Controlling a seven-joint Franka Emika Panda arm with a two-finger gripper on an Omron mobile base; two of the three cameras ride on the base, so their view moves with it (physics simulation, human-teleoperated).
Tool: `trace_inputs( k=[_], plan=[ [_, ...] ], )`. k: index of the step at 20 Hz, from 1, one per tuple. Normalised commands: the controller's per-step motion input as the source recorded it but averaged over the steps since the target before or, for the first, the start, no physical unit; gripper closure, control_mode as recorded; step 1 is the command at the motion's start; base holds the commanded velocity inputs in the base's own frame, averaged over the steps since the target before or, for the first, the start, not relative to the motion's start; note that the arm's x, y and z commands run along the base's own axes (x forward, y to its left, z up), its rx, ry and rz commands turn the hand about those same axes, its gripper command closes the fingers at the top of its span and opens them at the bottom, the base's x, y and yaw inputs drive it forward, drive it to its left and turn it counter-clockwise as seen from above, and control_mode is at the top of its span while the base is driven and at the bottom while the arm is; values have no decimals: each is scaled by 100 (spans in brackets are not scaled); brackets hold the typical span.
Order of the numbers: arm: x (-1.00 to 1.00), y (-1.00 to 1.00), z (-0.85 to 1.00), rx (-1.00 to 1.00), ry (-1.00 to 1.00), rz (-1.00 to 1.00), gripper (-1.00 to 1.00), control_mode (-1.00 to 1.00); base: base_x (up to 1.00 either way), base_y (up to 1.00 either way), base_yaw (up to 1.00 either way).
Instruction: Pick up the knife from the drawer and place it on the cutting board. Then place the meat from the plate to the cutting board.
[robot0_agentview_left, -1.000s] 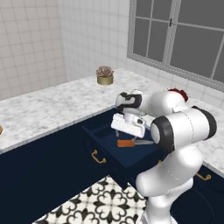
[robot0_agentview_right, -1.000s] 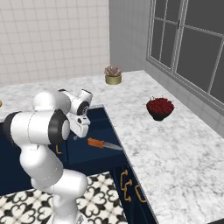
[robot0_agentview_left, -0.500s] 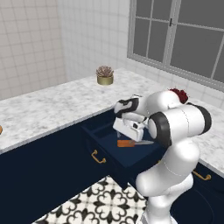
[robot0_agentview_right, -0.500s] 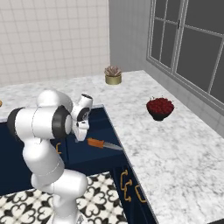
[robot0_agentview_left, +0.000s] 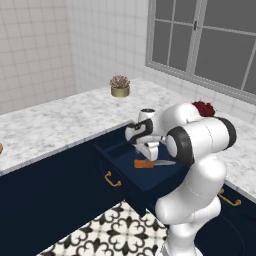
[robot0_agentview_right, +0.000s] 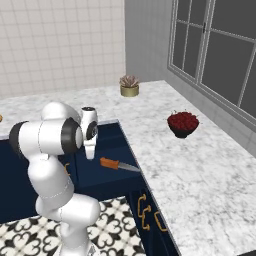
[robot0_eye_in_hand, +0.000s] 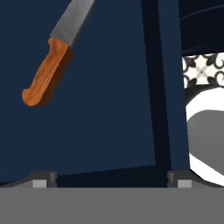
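Observation:
The navy drawer (robot0_agentview_left: 125, 152) stands pulled open below the marble counter. On its floor lies the knife (robot0_agentview_left: 151, 163), orange handle to the left, short grey blade to the right. My gripper (robot0_agentview_left: 145, 150) hangs inside the drawer, fingers down, just above and left of the handle, not touching it. From the right base camera the gripper (robot0_agentview_right: 89, 151) is left of the knife (robot0_agentview_right: 117, 164). In the hand view the knife's handle (robot0_eye_in_hand: 45, 74) lies up and left of my open gripper (robot0_eye_in_hand: 111, 179), nothing between the fingertips (robot0_eye_in_hand: 43, 178). The cutting board, plate and meat are out of view.
A dark bowl of red stuff (robot0_agentview_right: 182, 123) sits on the counter's right run. A small potted plant (robot0_agentview_right: 129, 85) stands at the back corner. The drawer's brass handle (robot0_agentview_left: 113, 180) juts over the patterned floor tiles (robot0_agentview_left: 117, 230). A window fills the right wall.
My hand has dropped down into the drawer, closer to the knife's handle. The jaws stay open and the knife has not moved.

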Motion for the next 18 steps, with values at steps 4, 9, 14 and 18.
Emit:
trace_inputs(
  k=[4,9,14,18],
  plan=[
    [34,-31,-20,-3,0,-13,-100,-100,0,0,0],
    [15,-9,-20,0,3,-11,-100,-100,0,0,0],
    [12,0,-30,0,3,-9,-100,-100,0,0,0],
    [16,-6,-19,0,0,-9,-100,-100,0,0,0]
  ],
)
